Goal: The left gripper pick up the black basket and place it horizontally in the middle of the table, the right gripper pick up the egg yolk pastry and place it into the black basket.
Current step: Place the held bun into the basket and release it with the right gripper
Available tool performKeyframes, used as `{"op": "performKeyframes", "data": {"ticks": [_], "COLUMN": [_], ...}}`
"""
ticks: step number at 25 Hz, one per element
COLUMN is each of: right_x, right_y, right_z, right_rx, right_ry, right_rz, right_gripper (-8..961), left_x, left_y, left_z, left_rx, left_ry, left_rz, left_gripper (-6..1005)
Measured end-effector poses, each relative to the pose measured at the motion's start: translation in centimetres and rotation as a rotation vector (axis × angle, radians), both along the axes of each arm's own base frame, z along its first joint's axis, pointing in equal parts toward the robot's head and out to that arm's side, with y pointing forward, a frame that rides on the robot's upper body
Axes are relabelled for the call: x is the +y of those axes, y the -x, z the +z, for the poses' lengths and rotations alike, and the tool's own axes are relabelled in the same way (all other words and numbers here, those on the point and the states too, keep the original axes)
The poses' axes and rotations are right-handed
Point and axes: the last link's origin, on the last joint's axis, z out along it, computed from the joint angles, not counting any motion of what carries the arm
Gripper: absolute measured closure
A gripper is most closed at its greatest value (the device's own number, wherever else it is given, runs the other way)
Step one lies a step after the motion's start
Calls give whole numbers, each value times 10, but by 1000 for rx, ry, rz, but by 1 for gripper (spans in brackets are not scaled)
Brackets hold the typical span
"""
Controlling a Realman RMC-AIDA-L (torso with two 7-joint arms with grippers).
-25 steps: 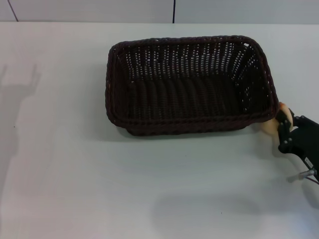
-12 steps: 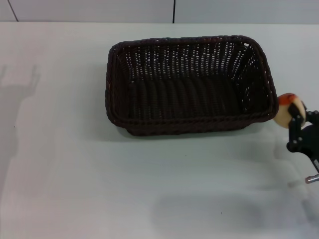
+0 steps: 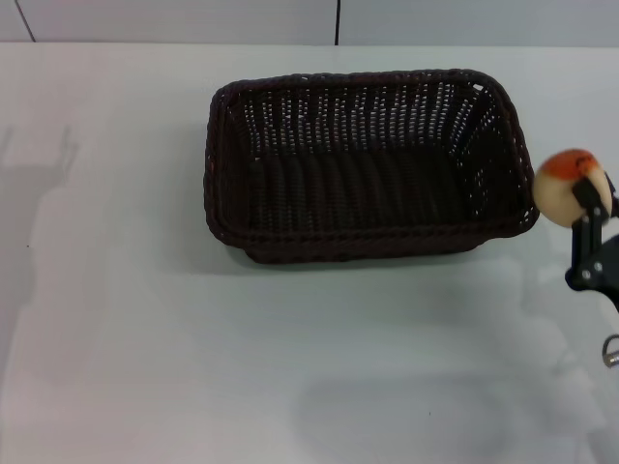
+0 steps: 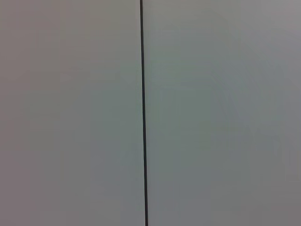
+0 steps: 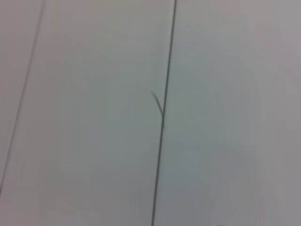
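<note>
Right end effector gripping egg yolk pastry, beside black basket rim

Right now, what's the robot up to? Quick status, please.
Right end effector gripping pastry, raised beside basket. Left end effector out of view. Basket empty, nothing blocking.

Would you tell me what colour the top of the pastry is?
Orange-red, over a pale cream body; the egg yolk pastry shows best in the head view.
</note>
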Motion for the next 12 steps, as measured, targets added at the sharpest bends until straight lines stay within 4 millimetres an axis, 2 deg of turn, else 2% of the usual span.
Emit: {"op": "performKeyframes", "data": {"ticks": [6,10,11,12], "right_x": [23,48,62,62], "right_y": [18,29,34,34], "right_z": [1,-1,-4,-4], "right_rx": [12,-14,-38,-38], "right_ry": [3,24,42,42], "right_rz": [83,112,124,124], "right_gripper": [912,913,913,914], "left_x": [-1,-1,-1,-1], "left_y": [0,1,1,1], "left_z": [0,0,0,0], "left_rx": [0,0,0,0], "left_ry": [-1,-1,-1,-1], "left_rz": [1,2,2,2], "left_gripper": [215,215,215,215]}}
